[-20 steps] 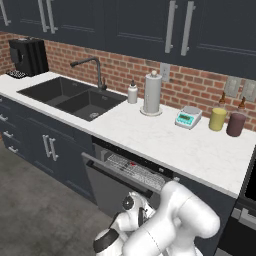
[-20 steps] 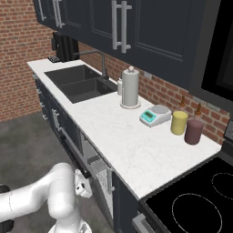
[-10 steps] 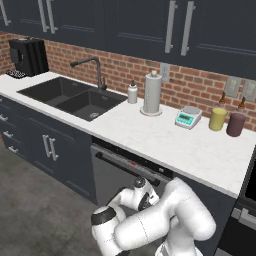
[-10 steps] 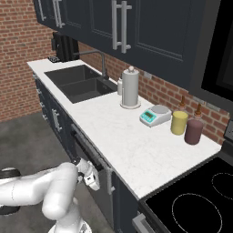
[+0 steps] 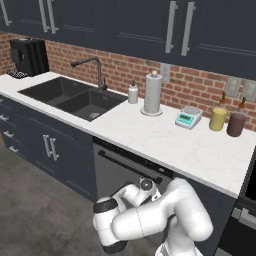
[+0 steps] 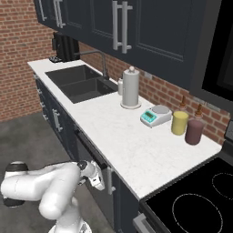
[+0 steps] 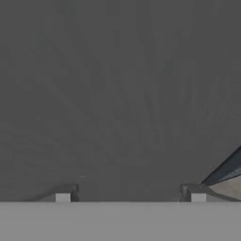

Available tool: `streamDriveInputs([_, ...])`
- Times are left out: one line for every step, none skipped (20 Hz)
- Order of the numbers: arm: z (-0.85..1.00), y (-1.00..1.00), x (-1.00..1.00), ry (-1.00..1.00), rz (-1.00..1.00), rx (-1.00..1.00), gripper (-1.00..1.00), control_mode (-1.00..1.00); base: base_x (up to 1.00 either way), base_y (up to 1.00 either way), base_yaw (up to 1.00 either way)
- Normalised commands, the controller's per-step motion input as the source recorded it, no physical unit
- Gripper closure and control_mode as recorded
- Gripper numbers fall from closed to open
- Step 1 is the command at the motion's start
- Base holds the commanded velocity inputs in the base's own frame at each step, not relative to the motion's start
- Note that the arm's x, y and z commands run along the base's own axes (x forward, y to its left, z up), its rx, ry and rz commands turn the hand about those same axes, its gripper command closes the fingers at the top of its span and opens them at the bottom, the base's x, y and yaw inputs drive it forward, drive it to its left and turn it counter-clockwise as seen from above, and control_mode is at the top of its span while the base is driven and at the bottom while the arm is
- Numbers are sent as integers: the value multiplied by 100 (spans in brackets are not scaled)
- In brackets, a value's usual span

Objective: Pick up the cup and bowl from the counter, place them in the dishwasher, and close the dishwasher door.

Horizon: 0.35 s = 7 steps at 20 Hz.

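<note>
1. The left base view looks forward and down from behind the arm, over the long white marbled counter; the black sink sits at 10 o'clock.
2. The right base view faces the same counter from the other side.
3. The hand view presses close against the flat dark grey dishwasher door.

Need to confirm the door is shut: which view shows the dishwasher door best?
The left base view: the whole dishwasher door stands upright under the counter. The right base view sees it edge-on. The hand view shows flat grey panel up close.
</note>
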Motion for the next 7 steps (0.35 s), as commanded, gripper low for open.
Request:
streamDriveInputs([-86, -100, 100, -6, 4, -1, -100, -100, 0, 0, 0])
streamDriveInputs([-86, -100, 100, -5, 4, -1, -100, -100, 0, 0, 0])
streamDriveInputs([-90, -100, 100, -5, 3, -1, -100, -100, 0, 0, 0])
streamDriveInputs([-91, -100, 100, -4, 3, -2, -100, -100, 0, 0, 0])
streamDriveInputs([-91, -100, 100, -3, 1, -3, -100, -100, 0, 0, 0])
streamDriveInputs([-89, -100, 100, -1, 0, -4, -100, -100, 0, 0, 0])
streamDriveInputs([-84, -100, 100, 0, 0, -4, -100, -100, 0, 0, 0])
